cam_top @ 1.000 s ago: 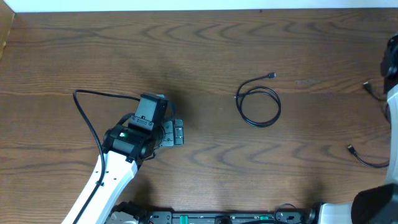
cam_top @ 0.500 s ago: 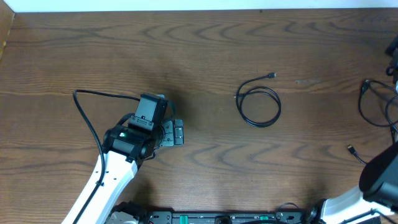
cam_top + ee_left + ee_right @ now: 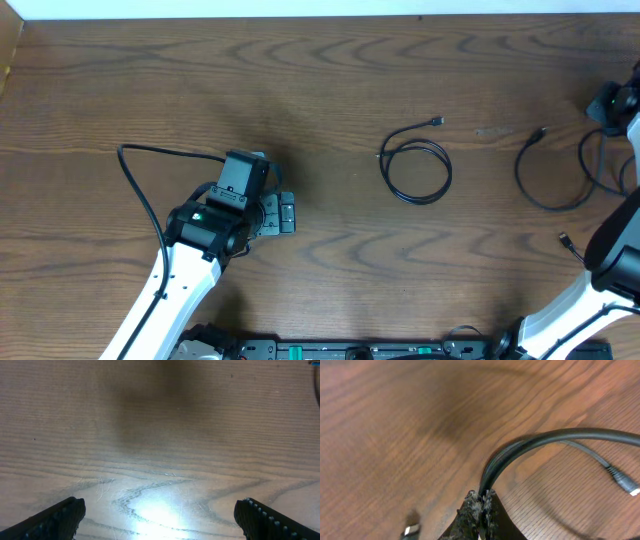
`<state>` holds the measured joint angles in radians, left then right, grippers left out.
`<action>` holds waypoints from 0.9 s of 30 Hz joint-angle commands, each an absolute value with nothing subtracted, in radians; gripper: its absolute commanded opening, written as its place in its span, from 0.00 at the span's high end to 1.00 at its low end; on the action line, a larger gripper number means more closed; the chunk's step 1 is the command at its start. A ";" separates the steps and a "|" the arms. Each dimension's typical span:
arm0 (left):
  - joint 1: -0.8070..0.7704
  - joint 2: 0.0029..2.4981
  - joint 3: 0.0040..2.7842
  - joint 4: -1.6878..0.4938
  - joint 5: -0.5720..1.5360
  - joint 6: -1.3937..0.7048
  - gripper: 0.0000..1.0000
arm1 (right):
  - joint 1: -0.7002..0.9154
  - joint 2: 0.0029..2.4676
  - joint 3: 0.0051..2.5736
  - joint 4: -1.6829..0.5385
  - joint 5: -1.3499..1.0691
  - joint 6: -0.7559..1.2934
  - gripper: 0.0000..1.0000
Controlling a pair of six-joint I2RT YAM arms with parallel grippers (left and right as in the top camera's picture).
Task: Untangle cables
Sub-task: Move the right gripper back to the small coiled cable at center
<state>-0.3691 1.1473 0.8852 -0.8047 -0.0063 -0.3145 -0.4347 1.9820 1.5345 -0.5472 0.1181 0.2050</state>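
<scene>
A thin black cable (image 3: 417, 170) lies coiled in a small loop on the wooden table right of centre, plug end up. More thin black cables (image 3: 552, 180) hang in loose loops at the far right, and one plug end (image 3: 566, 241) lies lower right. My right gripper (image 3: 612, 103) is at the right edge, shut on those cables (image 3: 530, 452); its jaws (image 3: 481, 500) pinch the strands, and a plug (image 3: 622, 481) trails to the right. My left gripper (image 3: 285, 214) is open and empty at left centre, its fingers (image 3: 160, 517) spread over bare wood.
The left arm's own thicker black cable (image 3: 145, 190) arcs over the table at the left. The table's back edge (image 3: 320, 17) meets a white wall. Black mounts (image 3: 350, 350) line the front edge.
My right gripper has moved down and to the left at the right edge, dragging the cable loops leftward into view. The coiled cable and left arm have not moved.
</scene>
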 commanded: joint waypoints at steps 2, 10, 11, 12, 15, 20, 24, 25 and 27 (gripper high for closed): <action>-0.365 1.139 0.905 -0.807 -0.019 -0.319 0.00 | -0.439 2.005 1.540 -0.555 0.064 0.220 0.74; -0.365 1.139 0.905 -0.807 -0.019 -0.319 0.00 | -0.437 1.996 1.540 -0.574 -0.018 0.221 0.01; -0.365 1.139 0.905 -0.807 -0.019 -0.319 0.00 | -0.436 1.993 1.540 -0.580 -0.018 0.220 0.01; -0.365 1.139 0.905 -0.807 -0.019 -0.319 0.00 | -0.435 1.988 1.540 -0.585 -0.018 0.220 0.01; -0.365 1.139 0.905 -0.807 -0.019 -0.319 0.00 | -0.429 1.963 1.540 -0.598 -0.019 0.220 0.01; -0.365 1.139 0.905 -0.807 -0.019 -0.319 0.00 | -0.399 1.897 1.540 -0.640 -0.079 0.183 0.01; -0.365 1.139 0.905 -0.807 -0.019 -0.319 0.00 | -0.351 1.861 1.540 -0.681 -0.220 0.096 0.01; -0.365 1.139 0.905 -0.807 -0.019 -0.319 0.00 | -0.335 1.857 1.540 -0.695 -0.266 0.067 0.01; -0.365 1.139 0.905 -0.807 -0.019 -0.319 0.00 | -0.302 1.857 1.540 -0.723 -0.345 0.019 0.01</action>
<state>-0.3691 1.1473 0.8852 -0.8047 -0.0063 -0.3145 -0.3447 1.8736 1.5349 -0.7025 -0.1864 0.1165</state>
